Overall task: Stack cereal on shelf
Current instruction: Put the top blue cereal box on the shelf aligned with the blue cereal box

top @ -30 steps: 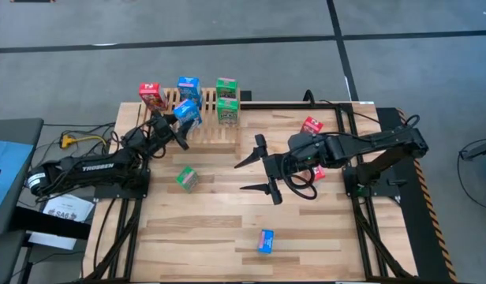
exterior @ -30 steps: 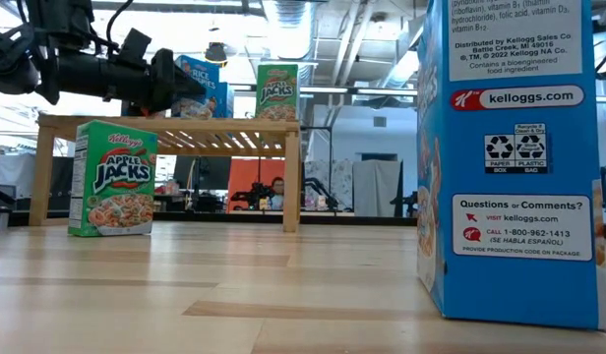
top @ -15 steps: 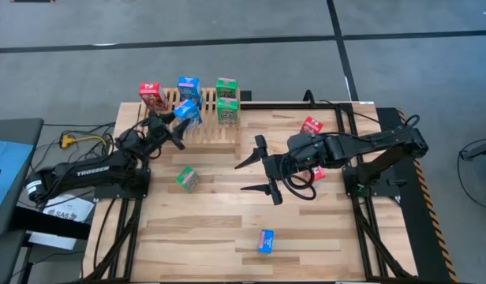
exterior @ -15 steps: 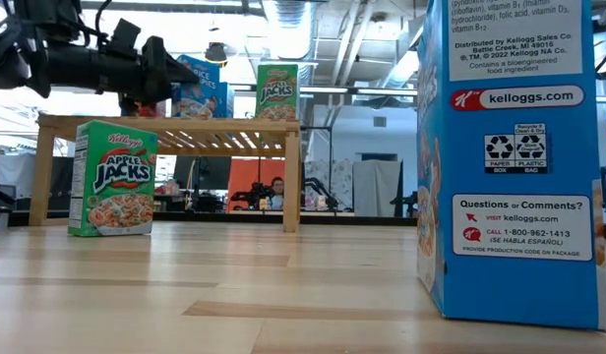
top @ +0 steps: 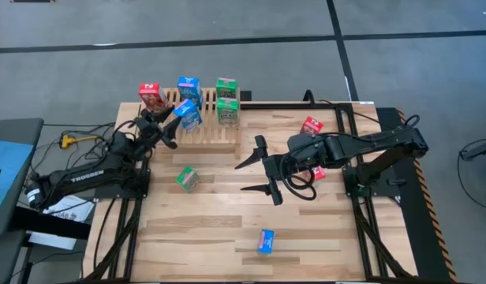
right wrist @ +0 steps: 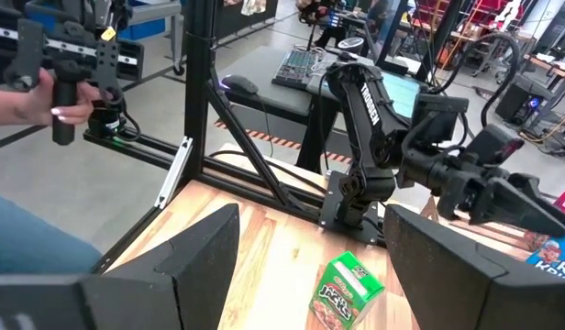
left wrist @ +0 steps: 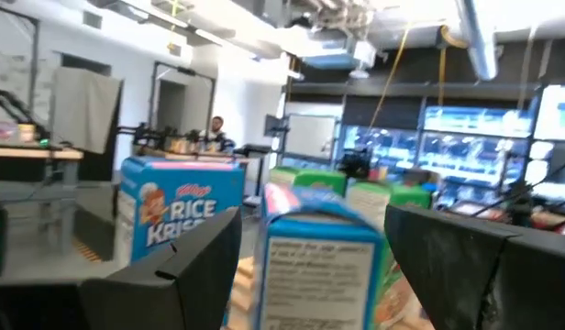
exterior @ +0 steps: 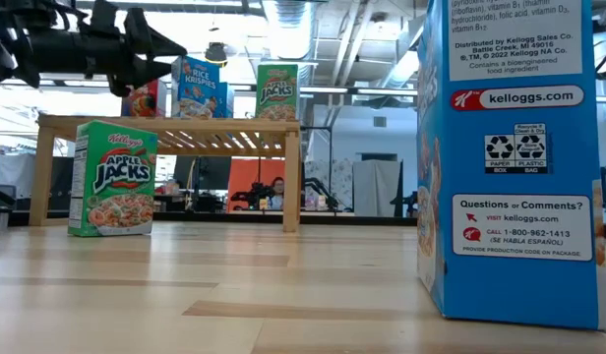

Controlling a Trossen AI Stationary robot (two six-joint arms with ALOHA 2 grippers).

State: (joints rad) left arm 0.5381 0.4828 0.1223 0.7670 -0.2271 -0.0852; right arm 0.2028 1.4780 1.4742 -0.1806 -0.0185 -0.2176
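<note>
Rice Krispies box [top: 188,115] perches tilted on the shelf [top: 210,126], just ahead of our open left gripper [top: 166,128] (right gripper [top: 255,168] waits spread, mid-table), so we judge a careless brush could topple it.

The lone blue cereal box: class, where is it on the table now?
In the high view, the lone blue cereal box lies on the table's near edge, apart from the shelf and both arms.

Three red boxes [top: 152,96]; three blue boxes [top: 188,87]; three green boxes [top: 186,178]; one shelf [top: 207,132]
</note>
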